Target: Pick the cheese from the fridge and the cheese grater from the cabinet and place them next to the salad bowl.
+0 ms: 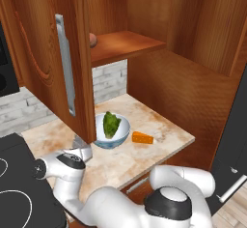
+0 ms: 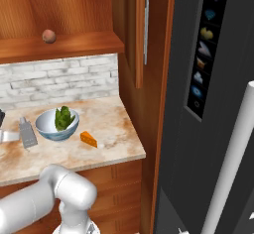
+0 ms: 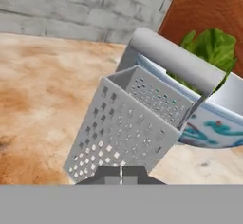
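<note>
The grey metal cheese grater (image 3: 128, 123) stands on the marble counter, right against the white salad bowl (image 3: 213, 126) with green lettuce. My gripper (image 3: 122, 174) is shut, its tips pressed together at the grater's lower edge with nothing visible between them. From the left base view the grater (image 1: 82, 141) peeks out beside the open cabinet door (image 1: 48, 53), left of the bowl (image 1: 126, 125). The orange cheese (image 1: 142, 137) wedge lies on the counter just right of the bowl. In the right base view the grater (image 2: 28, 133), bowl (image 2: 47, 124) and cheese (image 2: 89, 139) line up left to right.
A small brown round lump (image 2: 48, 35) sits on the cabinet shelf above. The dark fridge (image 2: 208, 104) rises at the right of the counter (image 2: 114, 144), with a white bar handle (image 2: 233, 158). A black stovetop (image 1: 14, 183) borders the counter on the left. A brick wall backs the counter.
</note>
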